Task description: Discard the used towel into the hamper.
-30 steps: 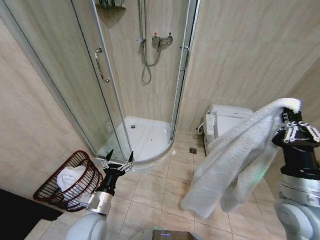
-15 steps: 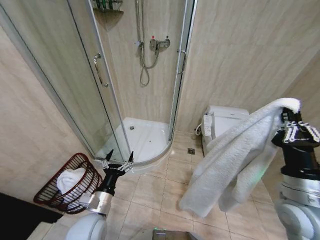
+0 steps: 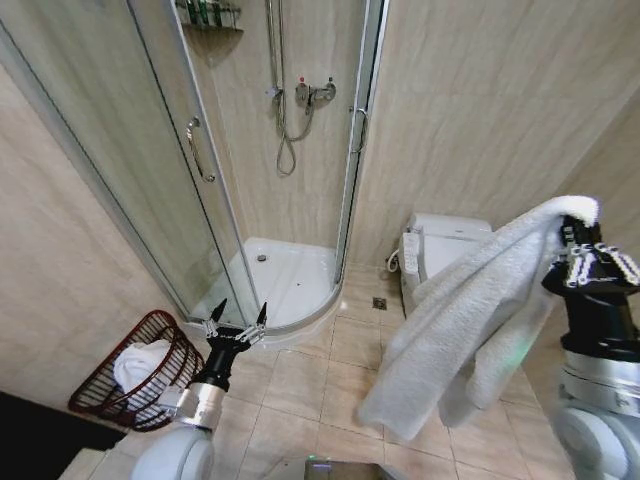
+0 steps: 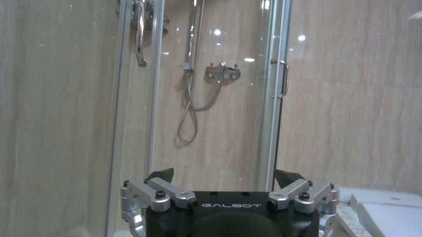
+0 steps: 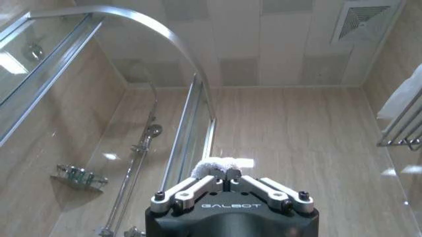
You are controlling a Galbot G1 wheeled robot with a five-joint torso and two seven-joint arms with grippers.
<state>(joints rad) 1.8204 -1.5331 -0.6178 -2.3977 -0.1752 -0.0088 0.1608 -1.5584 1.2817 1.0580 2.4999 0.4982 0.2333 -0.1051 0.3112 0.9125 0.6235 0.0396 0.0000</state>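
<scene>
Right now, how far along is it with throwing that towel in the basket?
Picked up: the right claw is shut on the white towel, held high. Left to do: getting it to the basket on the floor by the open left claw, then dropping it.

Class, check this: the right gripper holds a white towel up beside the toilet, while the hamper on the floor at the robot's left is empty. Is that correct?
Not quite. The hamper is not empty: the head view shows a white cloth inside it. The rest stands: the right gripper is shut on the white towel, beside the toilet.
</scene>
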